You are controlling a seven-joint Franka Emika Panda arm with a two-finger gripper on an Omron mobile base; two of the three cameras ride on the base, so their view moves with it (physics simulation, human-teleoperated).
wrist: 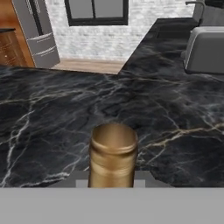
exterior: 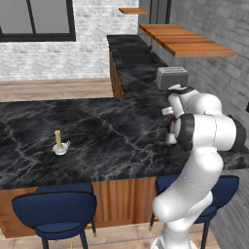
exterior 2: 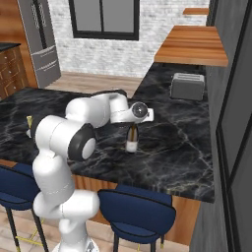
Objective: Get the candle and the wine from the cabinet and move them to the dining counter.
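The wine (exterior 2: pixel 131 140), a dark bottle with a pale label, stands upright near the right end of the dining counter (exterior 2: pixel 172 147), its base at or just above the black marble. My gripper (exterior 2: pixel 132 126) reaches forward from the near side and is shut on the bottle's neck. In the hand view the gold foil neck (wrist: pixel 113 151) rises between my fingers. The candle (exterior: pixel 59 143), a short tan taper in a white saucer holder, stands free on the dining counter (exterior: pixel 107 131) far to the left. The cabinet (exterior: pixel 187 41), an orange-brown slab shelf on the right wall, holds nothing I can see.
A grey toaster (exterior: pixel 171 77) sits on the wall-side counter behind my arm. Blue stools (exterior: pixel 53 209) line the island's near edge. A steel fridge (exterior 2: pixel 44 44) stands at the far left. Bare marble lies between the candle and the bottle.
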